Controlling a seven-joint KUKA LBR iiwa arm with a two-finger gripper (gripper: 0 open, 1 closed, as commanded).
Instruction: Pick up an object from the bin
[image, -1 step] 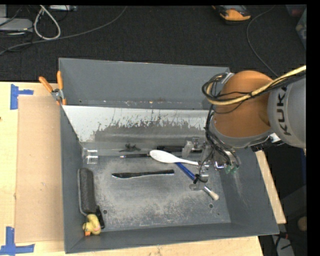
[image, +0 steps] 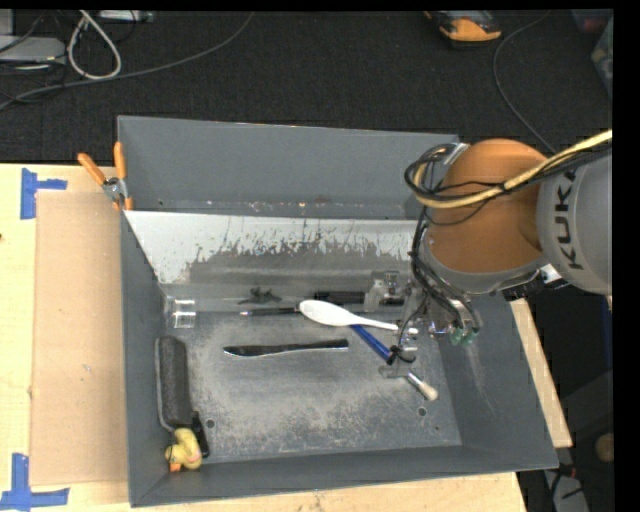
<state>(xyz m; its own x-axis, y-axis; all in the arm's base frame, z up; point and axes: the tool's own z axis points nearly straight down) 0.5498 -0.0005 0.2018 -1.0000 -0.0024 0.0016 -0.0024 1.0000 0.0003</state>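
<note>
Slim blue plastic stick, one only, its end right under the claw, one white plastic spoon just beside, one flat black blade further left, claw's grip can't be told.

Grey bin contents, tool at right
Blue stick just beside tool; white spoon and dark knife further left.

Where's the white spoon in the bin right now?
In the camera view the white spoon lies right of centre in the bin, just above the dark knife, its handle pointing right toward the gripper.
</note>
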